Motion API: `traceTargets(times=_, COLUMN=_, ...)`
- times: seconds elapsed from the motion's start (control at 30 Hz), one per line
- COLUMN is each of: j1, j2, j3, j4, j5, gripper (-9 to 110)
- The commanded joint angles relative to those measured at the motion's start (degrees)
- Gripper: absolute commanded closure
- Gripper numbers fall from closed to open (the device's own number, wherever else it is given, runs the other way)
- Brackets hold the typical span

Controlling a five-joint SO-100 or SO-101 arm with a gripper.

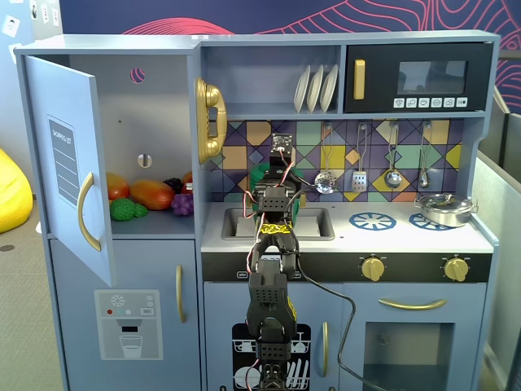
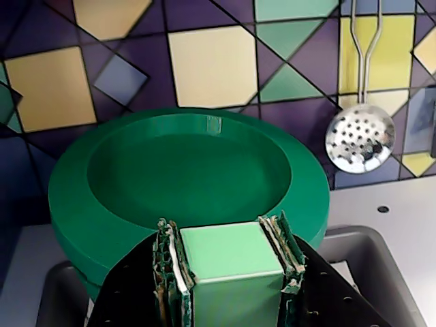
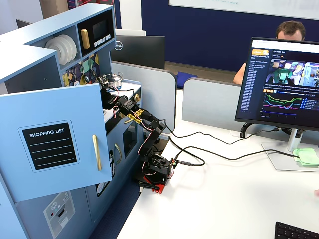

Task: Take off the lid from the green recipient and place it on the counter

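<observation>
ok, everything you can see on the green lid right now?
In the wrist view the lid is a round, matte green plastic disc with a raised outer rim and a dished centre. Its lighter green block knob sits clamped between the gripper fingers. It looks roughly level, in front of the tiled backsplash, above the grey sink. The pot beneath is mostly hidden.

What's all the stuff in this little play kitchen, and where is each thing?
Lid: one, green, gripped by its knob, above the sink.
Counter: one, white, with blue burner rings.
Steel pot: one, shiny, on the right burner.
Plates: three, white, upper shelf.
Utensils: four, steel, hanging on the tiled wall.
Toy phone: one, gold, beside the cupboard.
Toy food: several, mixed colours, inside the open cupboard.
Gripper: one, black, shut on the knob.
</observation>
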Motion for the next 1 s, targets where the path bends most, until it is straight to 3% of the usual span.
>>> traceTargets(times=0.0, j1=-1.4, j2=1.0, j3=-5.1, j4=-1.5, j5=-0.4, gripper=101)
traceTargets(times=0.4, j1=3.6, j2=4.4, j3=-9.7, j4=-0.4, j5=-6.0, gripper=101)
traceTargets(times=0.97, j1=26.8, j2=2.6, j3=-3.7, j4=-7.9, j5=-12.0, gripper=101)
